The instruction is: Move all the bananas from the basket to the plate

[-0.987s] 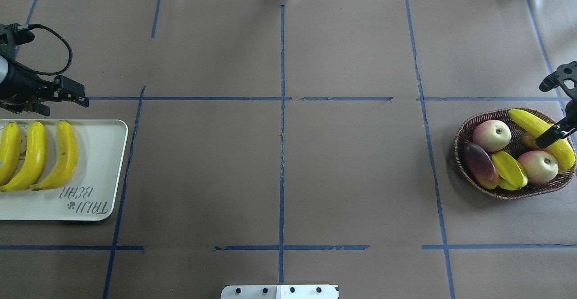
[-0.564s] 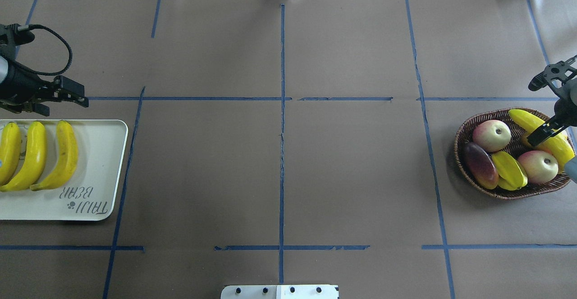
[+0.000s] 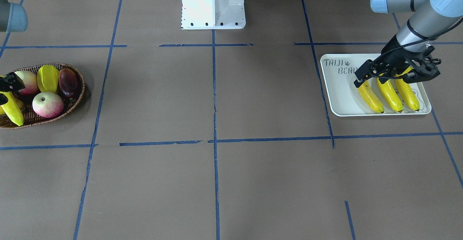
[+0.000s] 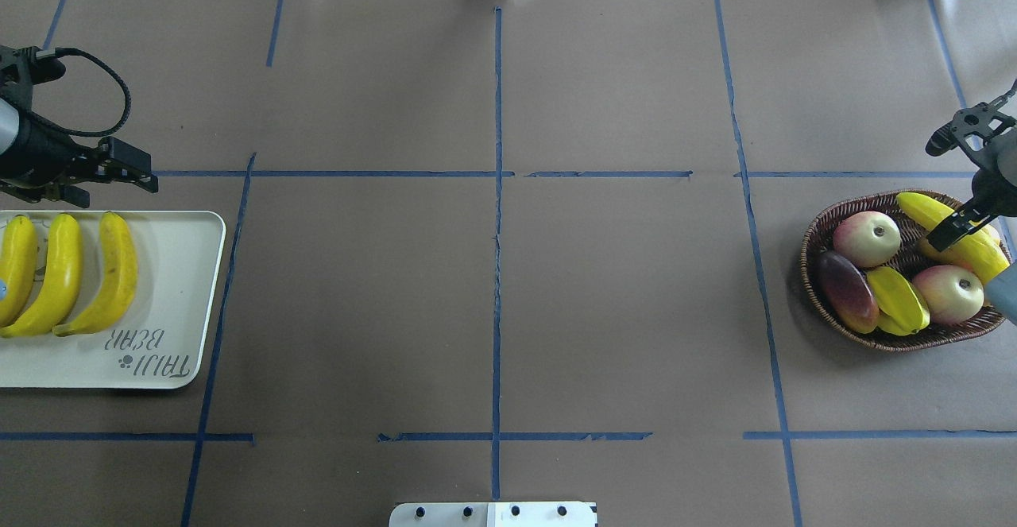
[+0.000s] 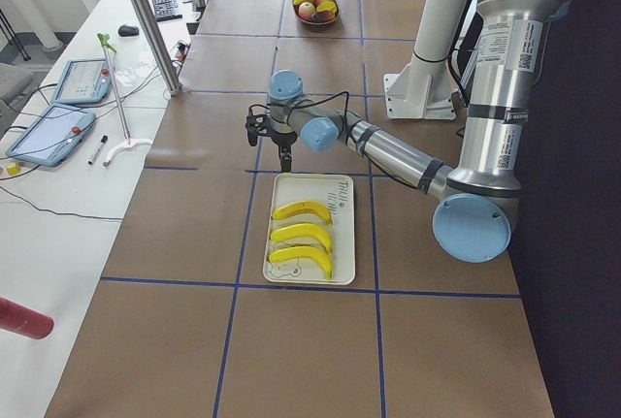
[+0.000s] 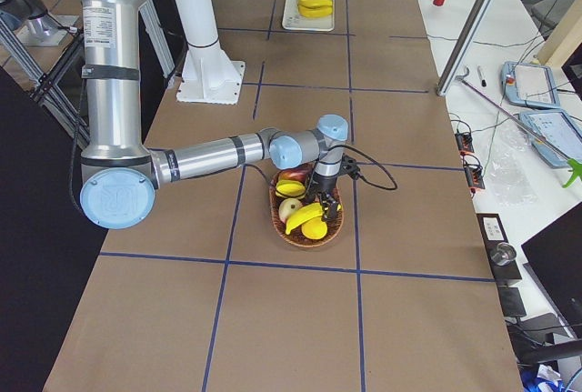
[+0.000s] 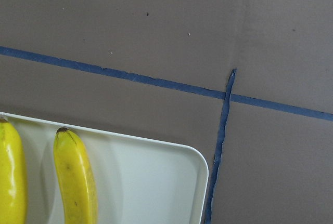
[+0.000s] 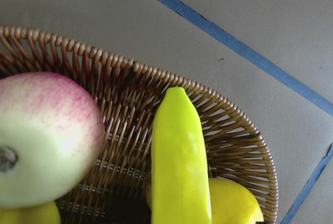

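Three bananas [image 4: 111, 273] lie side by side on the white plate [image 4: 183, 296] at the table's left end; they also show in the front view [image 3: 387, 91]. My left gripper [image 4: 95, 181] is open and empty high above the plate's far edge. One banana [image 4: 914, 207] lies along the far side of the wicker basket [image 4: 818, 233] at the right end. My right gripper [image 4: 965, 221] is open low over this banana, one finger [image 4: 949, 229] lying across it. The right wrist view shows the banana [image 8: 179, 167] close below; the fingers are out of that view.
The basket also holds two apples [image 4: 866, 238], a star fruit [image 4: 898, 300], a dark red mango [image 4: 846, 288] and a yellow pear [image 8: 234, 203] under the banana. Blue tape lines cross the brown paper. The robot's base plate [image 4: 493, 513] is at the near edge.
My right gripper has moved a little left and toward the far side over the basket's banana. The banana has not moved. The left arm has barely shifted.
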